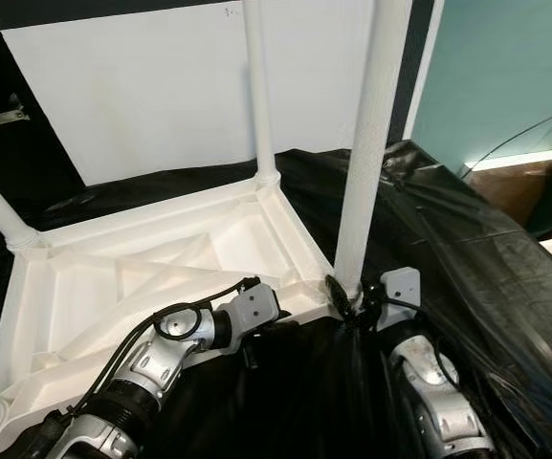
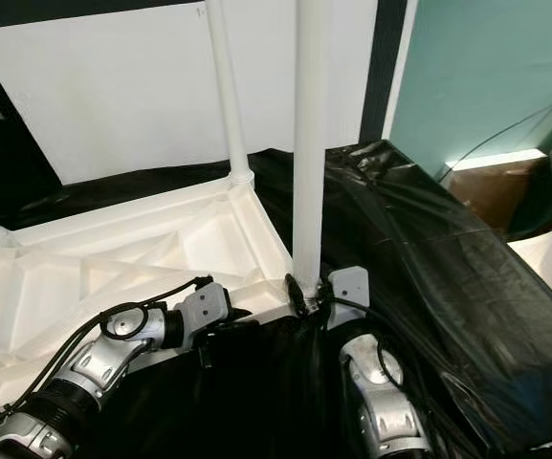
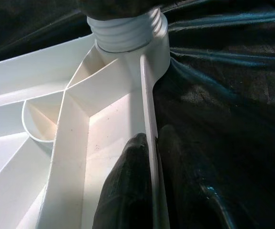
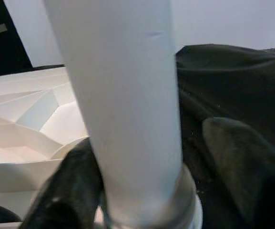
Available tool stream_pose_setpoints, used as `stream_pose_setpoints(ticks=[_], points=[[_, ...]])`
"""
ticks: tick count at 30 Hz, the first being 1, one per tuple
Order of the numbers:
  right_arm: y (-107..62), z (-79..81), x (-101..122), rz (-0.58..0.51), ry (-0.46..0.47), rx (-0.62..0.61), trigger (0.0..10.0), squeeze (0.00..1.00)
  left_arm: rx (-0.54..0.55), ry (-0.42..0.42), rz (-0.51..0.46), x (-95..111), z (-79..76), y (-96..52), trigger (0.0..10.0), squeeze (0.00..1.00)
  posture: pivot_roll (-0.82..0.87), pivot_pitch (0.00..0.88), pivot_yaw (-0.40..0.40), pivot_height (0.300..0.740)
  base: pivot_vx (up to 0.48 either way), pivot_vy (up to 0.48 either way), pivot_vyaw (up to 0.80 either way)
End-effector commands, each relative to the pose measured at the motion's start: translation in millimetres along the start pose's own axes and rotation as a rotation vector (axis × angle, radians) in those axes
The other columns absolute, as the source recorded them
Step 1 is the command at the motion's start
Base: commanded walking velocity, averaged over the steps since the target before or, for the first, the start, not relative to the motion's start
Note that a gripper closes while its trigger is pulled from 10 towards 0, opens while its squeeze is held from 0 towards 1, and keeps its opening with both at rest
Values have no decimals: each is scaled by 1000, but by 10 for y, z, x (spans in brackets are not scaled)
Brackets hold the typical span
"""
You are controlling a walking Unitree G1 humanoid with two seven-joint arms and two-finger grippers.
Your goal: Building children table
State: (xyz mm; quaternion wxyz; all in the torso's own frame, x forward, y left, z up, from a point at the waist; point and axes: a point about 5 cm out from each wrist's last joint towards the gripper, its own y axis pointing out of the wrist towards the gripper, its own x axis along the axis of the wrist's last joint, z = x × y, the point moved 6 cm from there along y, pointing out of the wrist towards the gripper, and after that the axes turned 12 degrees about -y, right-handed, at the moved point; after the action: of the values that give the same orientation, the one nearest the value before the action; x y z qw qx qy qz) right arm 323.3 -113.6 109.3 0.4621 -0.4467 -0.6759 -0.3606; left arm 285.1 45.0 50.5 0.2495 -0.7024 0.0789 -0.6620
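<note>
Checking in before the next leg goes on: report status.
Left end effector pinching tabletop rim. Right end effector around near leg at its base. Tabletop upside down on black sheet. Nothing in the way.

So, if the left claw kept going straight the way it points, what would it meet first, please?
Probably the threaded corner socket where the near leg screws in; the left claw straddles the tabletop rim that leads there.
</note>
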Motion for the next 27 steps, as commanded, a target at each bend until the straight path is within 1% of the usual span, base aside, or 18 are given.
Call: stream_pose_setpoints(ticks=[1, 2, 4, 5, 6, 7, 8, 9, 10, 12, 13, 14, 15, 17, 18, 23, 27], points=[[50, -92, 126, -44, -38, 45, 10000, 1000, -209, -164, 256, -766, -527, 56, 10000, 0, -50, 0, 19, 740, 0, 0, 0], [50, -92, 126, -44, -38, 45, 10000, 1000, -209, -164, 256, -766, -527, 56, 10000, 0, -50, 0, 19, 740, 0, 0, 0], [77, -109, 187, -61, -82, 158, 10000, 1000, -210, -165, 254, -765, -536, 77, 10000, 0, -52, 0, 14, 740, 0, 0, 0], [74, -87, 190, -59, -89, 219, 10000, 973, -210, -165, 252, -761, -538, 86, 10000, 0, -53, 0, 13, 740, 0, 0, 0], [74, -87, 190, -59, -89, 219, 10000, 973, -210, -165, 252, -761, -538, 86, 10000, 0, -53, 0, 13, 740, 0, 0, 0], [52, -44, 176, -52, -100, 299, 10000, 0, -210, -165, 250, -757, -539, 94, 10000, 0, -53, 0, 12, 740, 0, 0, 0], [52, -44, 176, -52, -100, 299, 10000, 0, -210, -165, 250, -757, -539, 94, 10000, 0, -53, 0, 12, 740, 0, 0, 0], [32, -16, 163, -45, -107, 349, 10000, 0, -210, -165, 249, -755, -539, 98, 10000, 0, -53, 0, 12, 740, 0, 0, 0], [32, -16, 163, -45, -107, 349, 10000, 0, -210, -165, 249, -755, -539, 98, 10000, 0, -53, 0, 12, 740, 0, 0, 0], [-29, 7, 100, -13, -142, 495, 10000, 0, -209, -166, 246, -753, -542, 105, 10000, 0, -48, 0, 7, 740, 0, 0, 0], [-29, 7, 100, -13, -142, 495, 10000, 0, -209, -166, 246, -753, -542, 105, 10000, 0, -48, 0, 7, 740, 0, 0, 0], [-48, -4, 77, 2, -154, 550, 10000, 0, -208, -166, 245, -753, -541, 107, 10000, 0, -48, 0, 7, 740, 0, 0, 0], [-51, -30, 58, 17, -162, 591, 8824, 0, -207, -167, 244, -753, -540, 108, 10000, 0, -48, 0, 7, 740, 0, 0, 0], [-50, -48, 52, 25, -164, 612, 8824, 0, -205, -167, 243, -754, -539, 107, 10000, 0, -39, 0, 3, 740, 0, 0, 0], [-27, -72, 77, 14, -173, 614, 0, 0, -204, -168, 242, -755, -538, 104, 10000, 0, -34, 0, 1, 740, 0, 0, 0], [48, -82, 181, -12, -173, 629, 0, 0, -197, -173, 240, -763, -535, 86, 10000, 0, -27, 0, 1, 740, 0, 0, 0], [53, -87, 164, -3, -159, 631, 0, 0, -195, -174, 241, -765, -532, 73, 10000, 0, -24, 0, 4, 740, 0, 0, 0]])
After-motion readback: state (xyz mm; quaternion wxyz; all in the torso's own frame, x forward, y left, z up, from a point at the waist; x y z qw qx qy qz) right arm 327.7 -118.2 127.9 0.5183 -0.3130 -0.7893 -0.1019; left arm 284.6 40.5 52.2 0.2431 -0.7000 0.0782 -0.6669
